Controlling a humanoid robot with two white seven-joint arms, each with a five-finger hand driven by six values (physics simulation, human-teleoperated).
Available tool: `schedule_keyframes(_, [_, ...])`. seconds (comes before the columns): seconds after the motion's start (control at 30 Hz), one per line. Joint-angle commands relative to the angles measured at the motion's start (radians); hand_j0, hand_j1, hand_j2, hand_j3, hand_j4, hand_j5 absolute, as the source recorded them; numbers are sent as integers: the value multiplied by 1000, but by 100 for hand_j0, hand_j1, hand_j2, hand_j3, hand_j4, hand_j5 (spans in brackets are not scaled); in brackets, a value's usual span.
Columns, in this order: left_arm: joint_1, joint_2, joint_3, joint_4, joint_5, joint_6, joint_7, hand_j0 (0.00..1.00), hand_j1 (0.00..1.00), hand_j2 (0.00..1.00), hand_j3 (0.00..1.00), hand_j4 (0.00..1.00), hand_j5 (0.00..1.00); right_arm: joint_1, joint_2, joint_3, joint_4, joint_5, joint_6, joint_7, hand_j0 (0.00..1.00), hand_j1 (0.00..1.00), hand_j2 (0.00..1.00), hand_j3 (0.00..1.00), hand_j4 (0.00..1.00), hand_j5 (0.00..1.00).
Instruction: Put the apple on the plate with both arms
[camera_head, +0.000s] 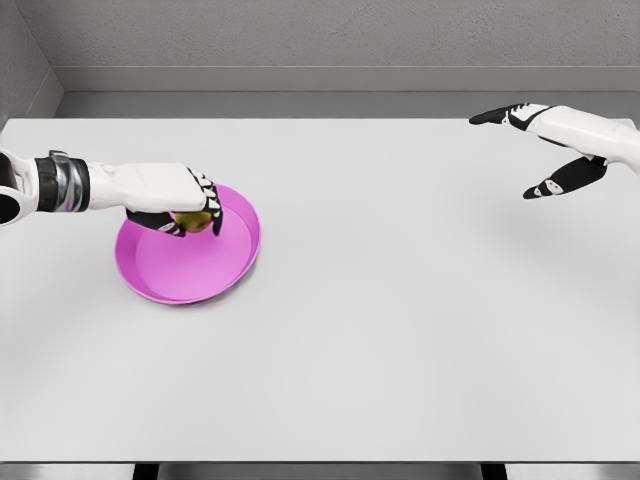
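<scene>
A magenta plate (190, 268) lies on the left part of the white table. My left hand (192, 208) reaches in from the left edge and hovers over the plate's upper half. Its fingers are curled around a yellow-green apple (193, 220), which is mostly hidden under the palm; whether the apple touches the plate is unclear. My right hand (545, 150) is far off at the upper right, raised above the table with fingers spread and nothing in it.
The white table (400, 320) fills most of the view, with its front edge along the bottom. A grey wall runs behind the table's far edge.
</scene>
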Motion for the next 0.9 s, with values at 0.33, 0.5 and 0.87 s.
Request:
schedule_keyframes(0.33, [-3, -18, 1, -6, 49, 3, 2, 100, 100, 100, 100, 100, 100, -5, 0, -1, 3, -7, 3, 0, 100, 100, 100, 100, 100, 100])
schedule_keyframes(0.5, [-32, -139, -2, -219, 141, 3, 2, 100, 100, 100, 100, 100, 100, 0, -1, -10, 30, -7, 3, 0, 100, 100, 100, 100, 100, 100])
schedule_keyframes(0.87, [-31, -205, -38, -222, 141, 3, 2, 100, 100, 100, 100, 100, 100, 0, -31, -27, 35, -6, 3, 0, 100, 100, 100, 100, 100, 100])
